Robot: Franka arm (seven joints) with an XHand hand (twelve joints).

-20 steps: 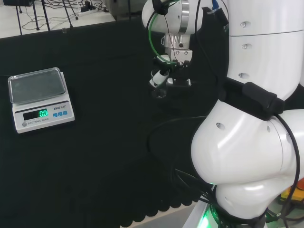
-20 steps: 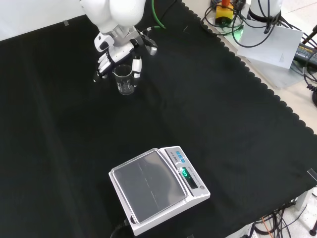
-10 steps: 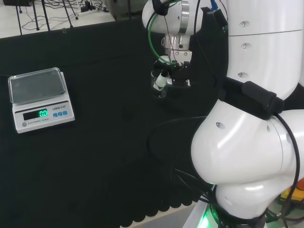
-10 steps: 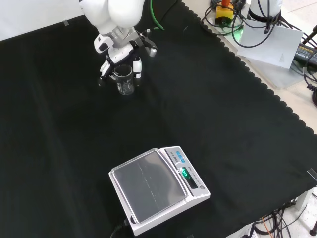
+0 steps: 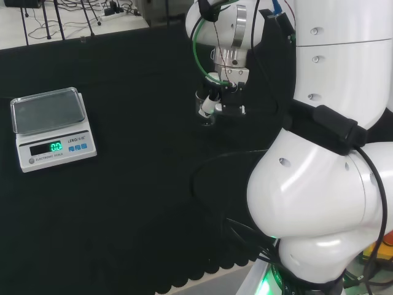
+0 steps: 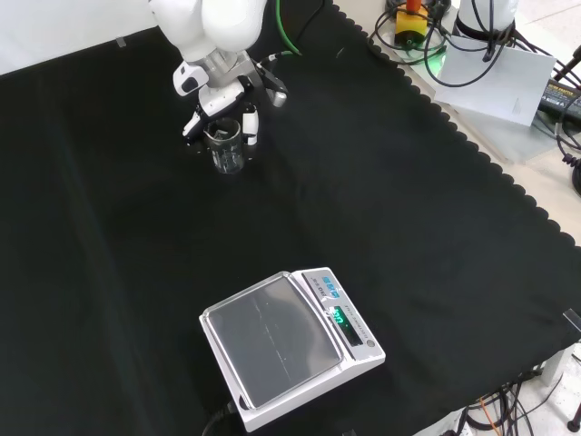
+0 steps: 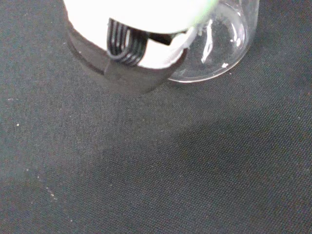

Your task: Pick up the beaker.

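Observation:
The clear glass beaker [image 6: 228,153] stands upright on the black cloth, near the far edge of it in the front view. The black and white hand [image 6: 221,107] comes down on it from above. Its fingers [image 6: 192,127] curl round one side of the rim and the thumb [image 6: 250,124] lies against the other. In the head view the beaker [image 5: 205,114] shows just left of the hand [image 5: 222,97], below the arm's wrist. In the wrist view a black and white fingertip [image 7: 127,62] presses on the wall of the beaker [image 7: 222,48], whose base rests on the cloth.
A white electronic scale [image 6: 287,346] with a lit green display stands near the front of the cloth in the front view; the scale [image 5: 50,125] is at the left in the head view. Bare black cloth lies between it and the beaker. Cables and gear lie beyond the cloth's scalloped edge [image 6: 472,145].
The fingers, spread beside the beaker a second ago, have curled in against its side. The beaker has not shifted on the cloth.

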